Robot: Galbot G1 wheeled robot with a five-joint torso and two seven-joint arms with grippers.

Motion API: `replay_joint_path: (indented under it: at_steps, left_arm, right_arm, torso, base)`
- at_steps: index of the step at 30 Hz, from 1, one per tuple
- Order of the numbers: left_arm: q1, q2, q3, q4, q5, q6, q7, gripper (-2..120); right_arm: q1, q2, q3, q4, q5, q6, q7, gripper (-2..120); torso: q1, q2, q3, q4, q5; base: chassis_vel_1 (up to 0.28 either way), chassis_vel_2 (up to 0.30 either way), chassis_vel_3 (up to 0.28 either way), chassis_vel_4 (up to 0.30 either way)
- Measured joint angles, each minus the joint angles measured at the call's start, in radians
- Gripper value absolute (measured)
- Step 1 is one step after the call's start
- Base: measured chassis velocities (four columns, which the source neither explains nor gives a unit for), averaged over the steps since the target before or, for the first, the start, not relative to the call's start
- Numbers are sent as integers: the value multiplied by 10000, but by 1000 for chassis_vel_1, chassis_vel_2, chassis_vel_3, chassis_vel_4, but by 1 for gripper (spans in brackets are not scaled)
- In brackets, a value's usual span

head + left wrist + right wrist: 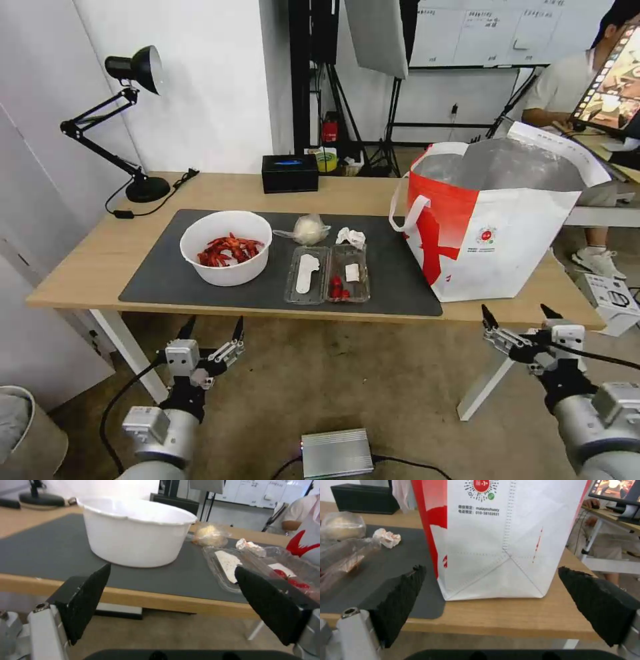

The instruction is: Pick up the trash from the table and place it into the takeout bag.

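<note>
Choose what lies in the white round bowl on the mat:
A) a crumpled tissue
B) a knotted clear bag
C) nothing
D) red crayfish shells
D: the head view shows red crayfish shells piled inside the white round bowl, while the tissue and knotted bag lie apart on the mat.

On the table point(100, 257), the mat point(160, 267) bears, left to right, bowl point(227, 248), clamshell box point(327, 274) with knotted bag point(308, 229) and tissue point(351, 237) behind it; the takeout bag point(497, 233) stands on the bare wood right of the mat; lamp point(130, 120) stands rear-left.
</note>
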Motion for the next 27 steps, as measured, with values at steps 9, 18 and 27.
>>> replay_joint_path:
  at_steps: [9,18,27]
  left_arm:
    - [-693,1153,82,671,-2161,-126,23,100]
    - [-1012,1510,215,673,-2859,-38,110,100]
    - [-1898,2176,610,825,-4346,552,1,100]
  right_arm:
    - [3,75,-77,-50,-18,128,-25,100]
    - [4,155,-136,-83,-61,200,-48,100]
    - [-48,216,-122,-53,-37,247,-71,100]
  torso:
    - [0,0,0,-2,-2]
    - [0,0,0,0,-1]
    - [0,0,0,0,0]
  base:
    - [0,0,0,0]
    - [0,0,0,0]
    - [0,0,0,0]
